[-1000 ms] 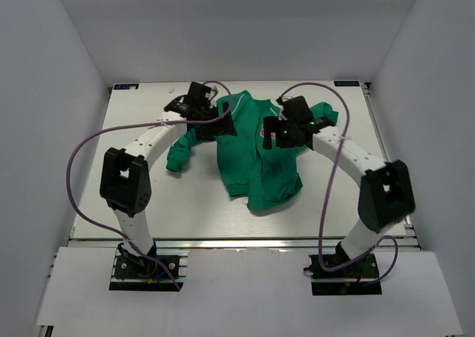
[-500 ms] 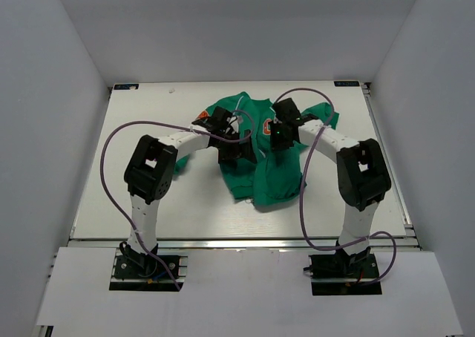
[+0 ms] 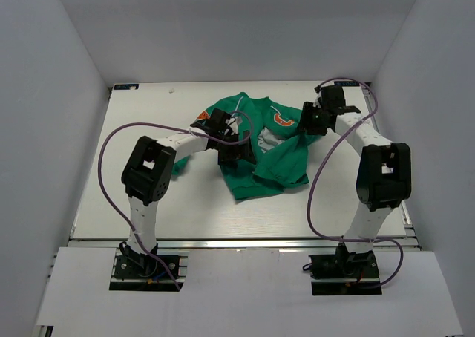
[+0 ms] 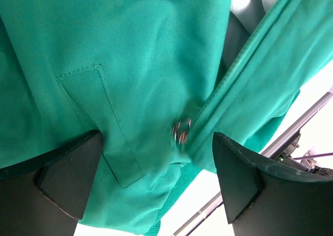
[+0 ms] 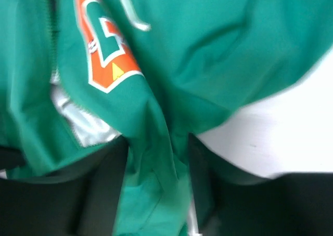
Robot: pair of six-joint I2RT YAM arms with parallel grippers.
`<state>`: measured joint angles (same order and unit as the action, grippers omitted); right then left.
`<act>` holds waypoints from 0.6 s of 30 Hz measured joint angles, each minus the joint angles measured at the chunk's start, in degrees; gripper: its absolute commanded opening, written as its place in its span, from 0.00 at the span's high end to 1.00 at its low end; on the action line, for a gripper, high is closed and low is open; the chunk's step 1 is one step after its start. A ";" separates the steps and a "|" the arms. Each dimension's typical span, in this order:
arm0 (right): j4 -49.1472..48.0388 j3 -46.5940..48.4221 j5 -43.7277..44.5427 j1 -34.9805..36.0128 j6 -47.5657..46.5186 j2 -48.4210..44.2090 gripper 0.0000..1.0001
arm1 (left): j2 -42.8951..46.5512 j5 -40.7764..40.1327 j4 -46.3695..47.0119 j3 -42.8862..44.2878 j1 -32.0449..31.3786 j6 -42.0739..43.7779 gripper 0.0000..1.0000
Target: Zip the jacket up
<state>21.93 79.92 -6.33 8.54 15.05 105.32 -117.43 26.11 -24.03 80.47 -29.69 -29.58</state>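
The green jacket (image 3: 271, 170) lies crumpled mid-table, its front parted so the pale lining (image 3: 269, 136) shows beside the orange logo (image 3: 282, 119). My left gripper (image 3: 239, 153) hovers open over the lower front. In the left wrist view its fingers straddle green fabric (image 4: 130, 49), with the metal zip pull (image 4: 181, 131) between them near the hem; the left gripper (image 4: 156, 168) holds nothing. My right gripper (image 3: 306, 122) is at the jacket's right side. In the right wrist view the right gripper (image 5: 156, 189) is half open around a bunched fold of jacket (image 5: 208, 49), below the logo (image 5: 104, 54).
The white table (image 3: 148, 203) is walled in by grey panels on three sides. Purple cables (image 3: 107, 174) loop off both arms. A jacket sleeve with an orange patch (image 3: 201, 116) lies under my left arm. The table's metal front rail (image 4: 307, 116) shows past the hem.
My right gripper has partly closed on the jacket's right front and pulled it to the right and back, baring the lining. My left gripper came from the back left to the hem and stayed open.
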 measured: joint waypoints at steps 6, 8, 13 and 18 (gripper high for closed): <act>-2.51 -7.54 -5.38 2.10 -2.69 -5.88 0.27 | -0.02 -1.29 -4.17 1.46 2.05 0.02 0.02; -3.06 -13.20 -5.14 4.09 -4.00 -11.98 0.26 | -0.02 -2.01 -5.92 1.99 3.54 0.02 0.02; -2.40 -20.20 -1.81 17.62 -9.18 -24.41 0.19 | -0.02 -6.75 -10.62 4.37 5.77 1.27 0.02; -2.91 -25.24 -4.35 27.67 -12.57 -26.08 0.17 | 0.00 -9.68 -13.25 6.08 6.32 2.80 0.02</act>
<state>19.03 54.68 -10.68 36.21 2.48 79.24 -117.43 16.43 -37.28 86.54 -23.38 -26.79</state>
